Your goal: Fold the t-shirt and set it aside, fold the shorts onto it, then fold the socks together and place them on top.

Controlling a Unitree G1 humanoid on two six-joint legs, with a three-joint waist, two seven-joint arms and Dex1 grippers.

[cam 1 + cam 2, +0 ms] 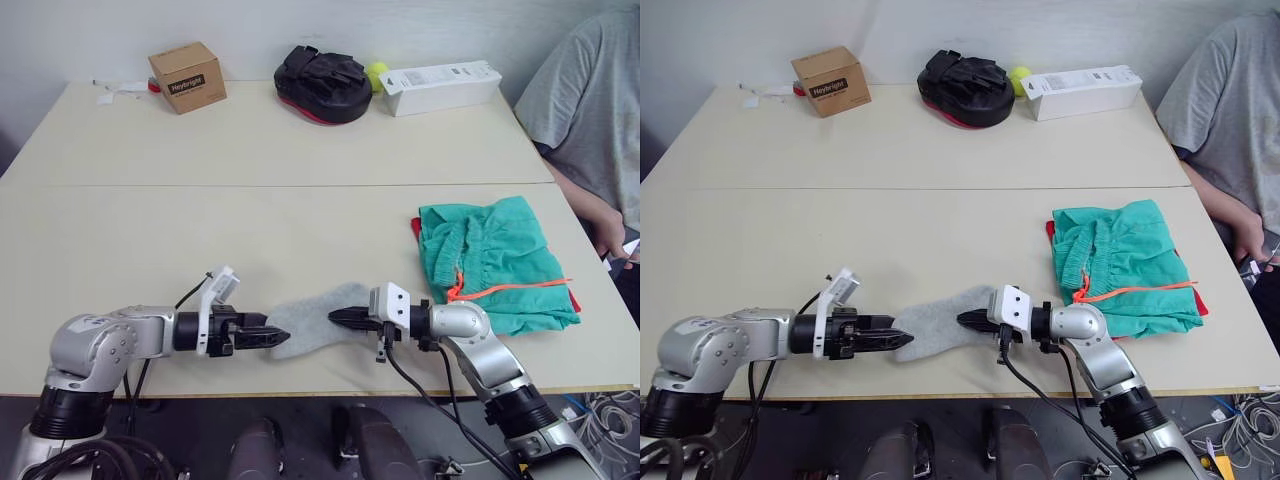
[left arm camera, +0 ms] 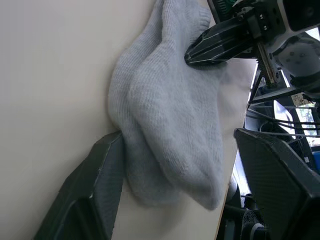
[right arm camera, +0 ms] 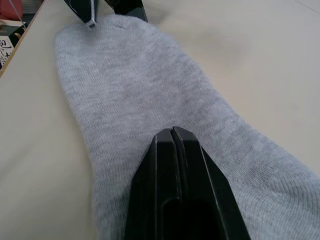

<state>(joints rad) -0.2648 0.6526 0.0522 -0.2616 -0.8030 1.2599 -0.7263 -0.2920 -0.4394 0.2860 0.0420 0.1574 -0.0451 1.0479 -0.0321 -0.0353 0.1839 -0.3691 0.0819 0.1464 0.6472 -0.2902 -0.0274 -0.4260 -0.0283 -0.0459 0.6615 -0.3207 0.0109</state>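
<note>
The light grey, soft-knit ankle socks (image 1: 312,318) lie stacked one on the other near the front edge of the pale beige, smooth laminate table (image 1: 260,225), between the two grippers. The knit shows fine ribbing and a rounded toe end.

The left gripper (image 1: 270,336), with black, wedge-shaped fingers, is spread wide: in the left wrist view one finger (image 2: 92,192) touches the socks' rounded end and the other stands apart from it. The right gripper (image 1: 335,318) has its fingers pressed together, tip resting on the socks' opposite end; whether any knit is pinched between them cannot be determined.

The teal-green cloth shorts (image 1: 495,262), wrinkled, with a gathered waist and a neon orange drawstring, lie folded towards the table's right. Beneath them only narrow red edges of the red t-shirt (image 1: 415,226) are visible; the remainder is covered.

At the far edge stand a brown cardboard box (image 1: 187,77), a black padded bag (image 1: 322,83) and a long white carton (image 1: 440,87). A person in a grey shirt (image 1: 590,100) is cut off at the right.
</note>
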